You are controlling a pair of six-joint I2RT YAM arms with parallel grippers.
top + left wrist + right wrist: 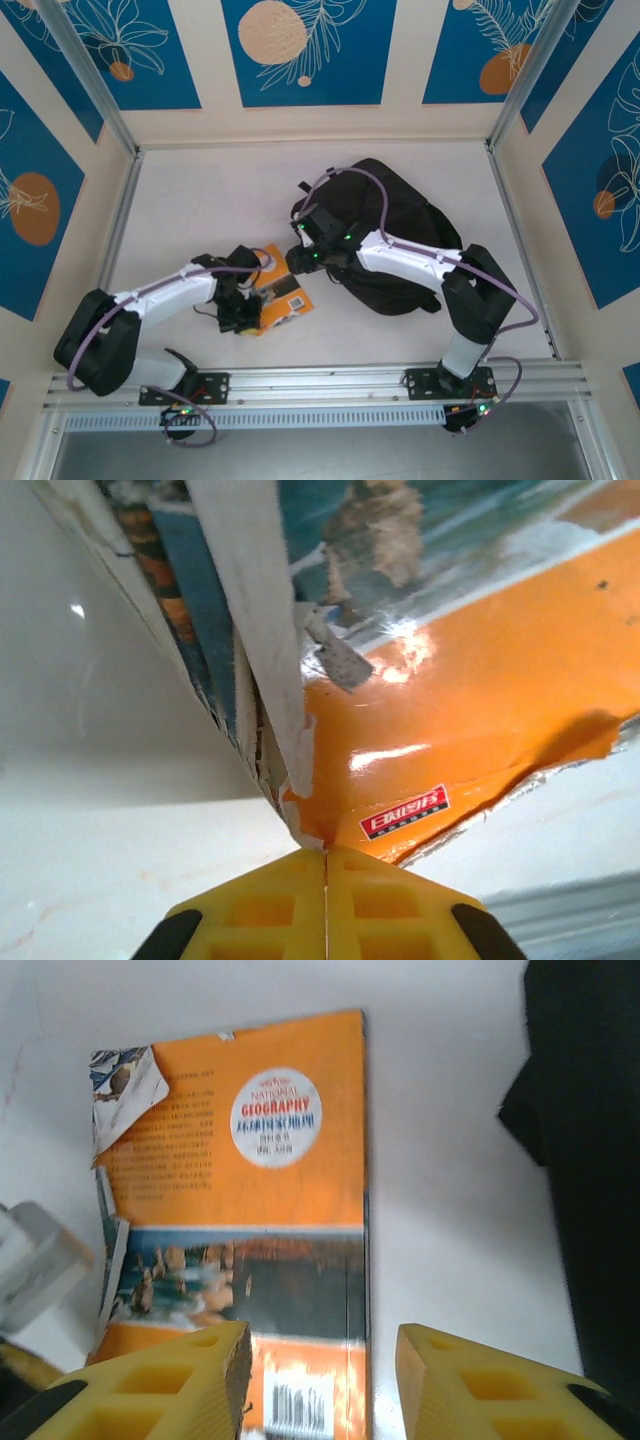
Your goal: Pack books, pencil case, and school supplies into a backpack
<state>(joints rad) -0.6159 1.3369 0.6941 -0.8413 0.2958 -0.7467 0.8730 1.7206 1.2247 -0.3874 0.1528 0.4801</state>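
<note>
An orange-covered book [285, 300] lies on the white table just left of the black backpack [410, 220]. My left gripper [243, 315] sits at the book's near-left corner. In the left wrist view its yellow fingers [260, 910] are pressed together, pinching the corner of the orange cover [480, 680], whose torn pages fan upward. My right gripper [298, 262] hovers open over the book's far-right end. In the right wrist view the right gripper [320, 1375] straddles the spine edge of the book [260, 1190], with the backpack [590, 1160] to the right. The pencil case and school supplies are out of view.
White table surface [200, 200] stretches behind and left of the book. Metal frame posts and blue patterned walls enclose the table. An aluminium rail [320, 380] carrying the arm bases runs along the near edge.
</note>
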